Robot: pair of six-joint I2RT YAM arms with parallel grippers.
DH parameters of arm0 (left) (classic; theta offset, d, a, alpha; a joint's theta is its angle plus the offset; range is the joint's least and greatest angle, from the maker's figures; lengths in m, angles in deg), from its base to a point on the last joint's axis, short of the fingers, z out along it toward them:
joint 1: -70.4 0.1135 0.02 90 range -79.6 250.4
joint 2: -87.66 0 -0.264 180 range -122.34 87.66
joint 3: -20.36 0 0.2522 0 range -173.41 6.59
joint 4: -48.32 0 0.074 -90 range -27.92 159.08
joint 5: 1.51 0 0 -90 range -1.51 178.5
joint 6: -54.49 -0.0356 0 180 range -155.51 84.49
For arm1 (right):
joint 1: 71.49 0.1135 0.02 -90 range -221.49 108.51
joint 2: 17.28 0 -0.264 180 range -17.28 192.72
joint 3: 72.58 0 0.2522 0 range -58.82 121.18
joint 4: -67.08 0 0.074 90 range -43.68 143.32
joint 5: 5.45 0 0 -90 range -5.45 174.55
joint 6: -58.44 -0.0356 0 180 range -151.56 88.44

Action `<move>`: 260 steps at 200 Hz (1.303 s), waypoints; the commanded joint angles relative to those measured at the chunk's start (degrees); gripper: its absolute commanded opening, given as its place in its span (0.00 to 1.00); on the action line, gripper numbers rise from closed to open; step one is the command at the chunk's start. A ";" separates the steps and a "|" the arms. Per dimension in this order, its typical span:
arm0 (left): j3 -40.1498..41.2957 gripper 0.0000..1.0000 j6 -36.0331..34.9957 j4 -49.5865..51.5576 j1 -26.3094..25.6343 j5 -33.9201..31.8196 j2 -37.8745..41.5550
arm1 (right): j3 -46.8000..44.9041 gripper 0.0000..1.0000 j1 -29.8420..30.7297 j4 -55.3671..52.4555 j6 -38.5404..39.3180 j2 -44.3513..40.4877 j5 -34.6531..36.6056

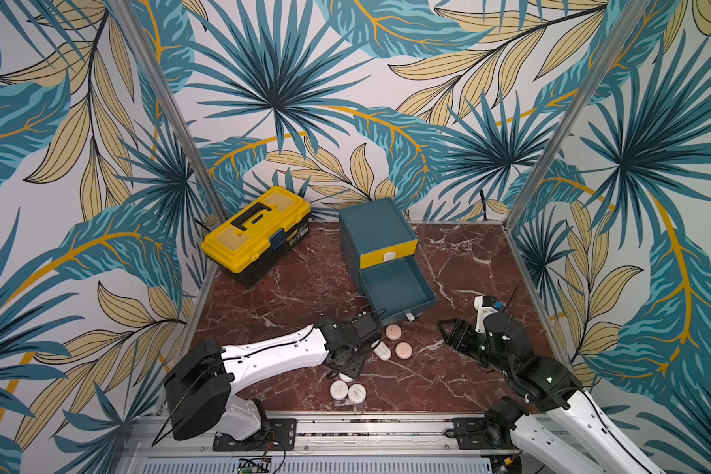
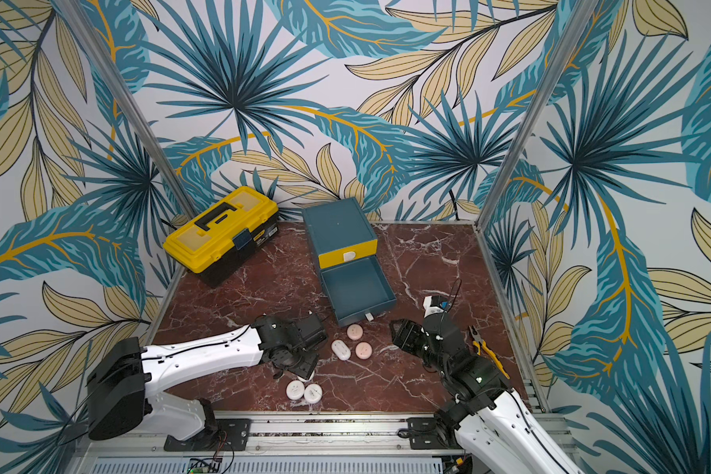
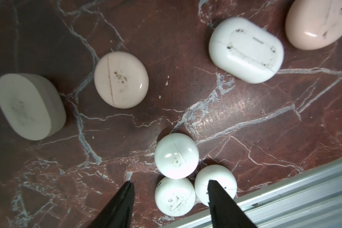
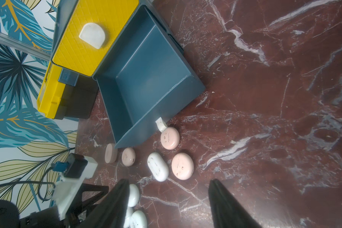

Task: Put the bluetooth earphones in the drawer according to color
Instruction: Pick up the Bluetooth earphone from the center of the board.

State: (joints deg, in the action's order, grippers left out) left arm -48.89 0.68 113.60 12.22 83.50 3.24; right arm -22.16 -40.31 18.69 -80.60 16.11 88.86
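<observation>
Just below the open left gripper point(image 3: 170, 182), three white cases point(image 3: 176, 156) touch, short of the open drawer point(image 1: 390, 283); closing could pinch two or scatter them. The right gripper point(image 4: 168, 180) hangs open, empty.

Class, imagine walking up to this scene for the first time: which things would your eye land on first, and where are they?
The bold leaf-print walls grab attention, then the yellow toolbox at the back left of the red marble table. Beside it stands a teal chest with one drawer pulled out and empty, and pink and white earphone cases scattered in front.
</observation>
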 commanded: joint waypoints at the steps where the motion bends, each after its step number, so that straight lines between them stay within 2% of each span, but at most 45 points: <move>1: 2.12 0.62 1.90 -4.03 -0.39 1.16 -1.37 | 0.80 0.69 0.15 -0.82 0.87 0.01 0.69; 162: 5.75 0.61 3.02 -9.27 -0.75 2.06 -6.87 | 0.78 0.69 0.18 -1.47 0.52 -0.66 0.80; 186: 6.00 0.56 2.93 -10.28 -0.73 2.38 -7.86 | 0.78 0.69 0.14 -1.58 0.52 -0.78 0.81; 237: 5.70 0.34 2.88 -8.86 -0.74 1.84 -6.72 | 0.68 0.69 0.18 -1.67 0.55 -0.96 0.91; 260: 3.75 0.32 2.30 -5.43 -0.80 -0.29 -3.69 | 0.69 0.69 0.19 -1.69 0.52 -1.13 0.93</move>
State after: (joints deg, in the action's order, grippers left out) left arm -44.52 3.52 105.34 11.66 85.14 -3.45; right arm -22.16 -40.31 18.21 -80.58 15.56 88.86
